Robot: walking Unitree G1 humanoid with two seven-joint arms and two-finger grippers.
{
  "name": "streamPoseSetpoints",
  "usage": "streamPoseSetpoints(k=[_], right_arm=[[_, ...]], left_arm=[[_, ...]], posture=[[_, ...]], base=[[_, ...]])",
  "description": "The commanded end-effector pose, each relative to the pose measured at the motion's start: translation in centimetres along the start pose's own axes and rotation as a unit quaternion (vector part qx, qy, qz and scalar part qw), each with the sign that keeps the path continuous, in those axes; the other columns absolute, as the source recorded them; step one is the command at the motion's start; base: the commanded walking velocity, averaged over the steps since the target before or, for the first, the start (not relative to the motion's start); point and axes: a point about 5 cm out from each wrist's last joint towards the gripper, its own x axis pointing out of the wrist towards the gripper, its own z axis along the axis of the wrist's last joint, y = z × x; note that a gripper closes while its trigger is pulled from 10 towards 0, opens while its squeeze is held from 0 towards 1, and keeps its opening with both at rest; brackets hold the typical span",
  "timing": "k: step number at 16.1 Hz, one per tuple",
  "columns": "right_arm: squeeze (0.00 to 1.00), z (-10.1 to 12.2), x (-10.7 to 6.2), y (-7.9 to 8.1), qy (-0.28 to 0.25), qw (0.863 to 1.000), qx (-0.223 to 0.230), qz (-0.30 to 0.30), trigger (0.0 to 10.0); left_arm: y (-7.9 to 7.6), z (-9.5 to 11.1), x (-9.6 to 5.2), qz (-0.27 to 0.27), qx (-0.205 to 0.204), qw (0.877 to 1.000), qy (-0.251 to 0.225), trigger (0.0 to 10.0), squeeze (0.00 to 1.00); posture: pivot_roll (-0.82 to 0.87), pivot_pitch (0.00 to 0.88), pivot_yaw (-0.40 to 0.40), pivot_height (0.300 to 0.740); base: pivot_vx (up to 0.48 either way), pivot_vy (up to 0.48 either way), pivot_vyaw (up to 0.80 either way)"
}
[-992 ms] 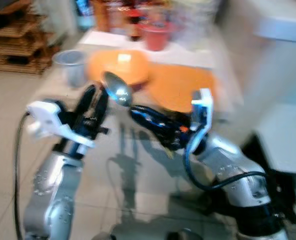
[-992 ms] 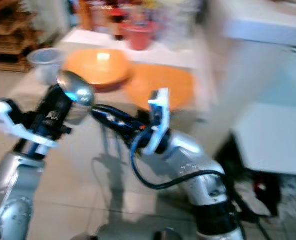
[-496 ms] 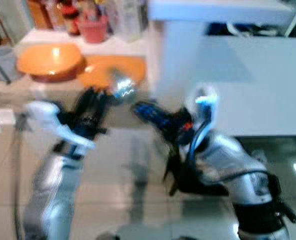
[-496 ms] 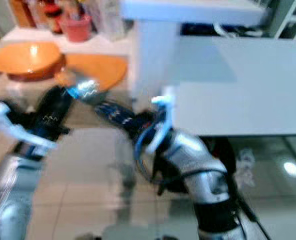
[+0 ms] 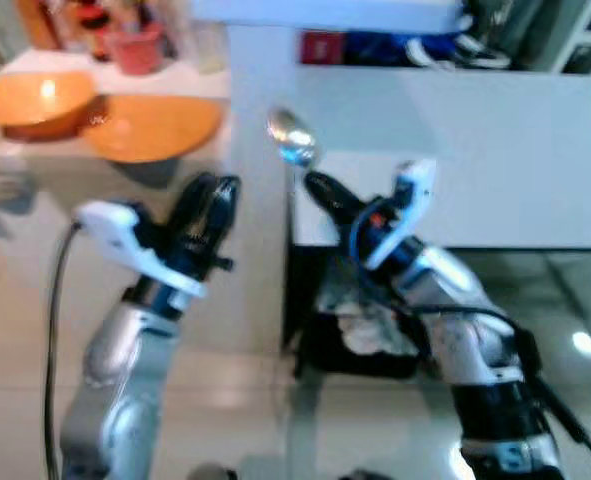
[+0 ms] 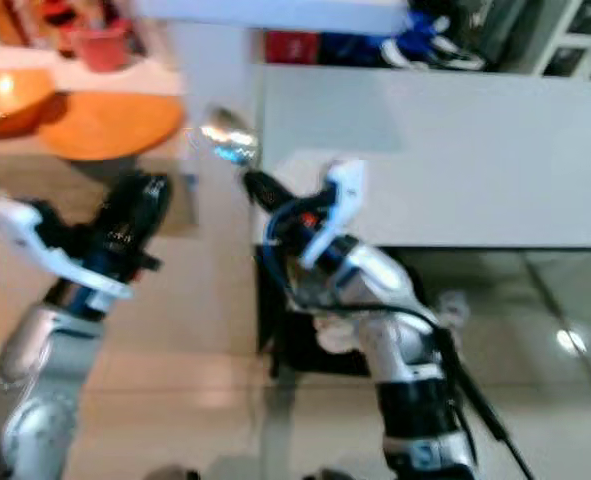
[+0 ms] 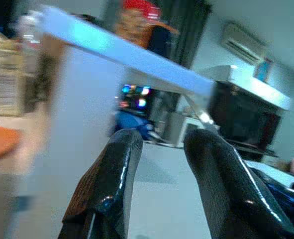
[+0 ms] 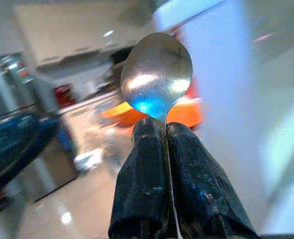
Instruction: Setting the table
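White counter [image 5: 475,150] beyond spoon [image 5: 291,137] in right gripper [image 5: 320,188].

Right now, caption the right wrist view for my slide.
Right gripper shut on a spoon, bowl up, with an orange plate blurred behind.

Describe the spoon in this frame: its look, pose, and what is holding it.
The spoon is shiny silver metal with an oval bowl that reflects bluish light. Its thin handle is pinched between the two closed black fingers of the right gripper, so the bowl sticks up past the fingertips. It is held in the air, touching nothing else. Most of the handle is visible along the gap between the fingers.
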Motion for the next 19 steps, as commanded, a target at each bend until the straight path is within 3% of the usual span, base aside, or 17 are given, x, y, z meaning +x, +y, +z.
streamPoseSetpoints(k=[1, 6, 8, 9, 10, 13, 19], right_arm=[[0.00, 0.1, 0.6, 0.5, -0.005, 1.000, -0.013, 0.005, 10.0], [0.00, -0.4, 0.5, -1.6, 0.013, 0.994, -0.067, -0.087, 10.0], [0.00, -2.4, -0.3, -2.7, 0.064, 0.984, -0.101, -0.131, 10.0], [0.00, -4.0, -1.5, -3.8, 0.104, 0.970, -0.124, -0.183, 10.0], [0.00, -4.7, -2.7, -4.3, 0.111, 0.964, -0.118, -0.209, 10.0], [0.00, -4.6, -3.5, -4.1, 0.089, 0.966, -0.106, -0.217, 10.0], [0.00, -4.1, -3.1, -3.5, 0.065, 0.969, -0.109, -0.212, 10.0]], left_arm=[[0.2, 0.1, 0.1, 0.001, 0.011, 1.000, 0.001, 10.0, 0.00], [0.2, -0.7, 0.5, 0.007, 0.016, 1.000, 0.010, 10.0, 0.00], [0.7, -2.1, 0.1, 0.023, 0.020, 0.999, 0.036, 10.0, 0.00], [1.0, -3.4, -0.6, 0.029, 0.029, 0.997, 0.064, 10.0, 0.00], [1.2, -4.0, -1.2, 0.036, 0.027, 0.996, 0.076, 10.0, 0.00], [1.2, -4.1, -1.5, 0.034, 0.029, 0.996, 0.079, 10.0, 0.00], [0.8, -4.6, -0.8, 0.017, 0.039, 0.996, 0.078, 10.0, 0.00]], posture=[[-0.09, 0.074, 0.002, 0.740], [-0.09, 0.079, 0.001, 0.740], [-0.10, 0.081, -0.001, 0.740], [-0.10, 0.087, -0.003, 0.740], [-0.10, 0.088, -0.001, 0.740], [-0.11, 0.090, 0.006, 0.740], [-0.13, 0.091, 0.012, 0.740]], base=[[0.000, -0.439, 0.00], [0.000, -0.436, 0.00], [0.000, -0.424, 0.00], [0.000, -0.420, 0.00], [0.244, -0.409, 0.00], [0.244, -0.411, 0.00], [0.245, -0.410, -0.75]])
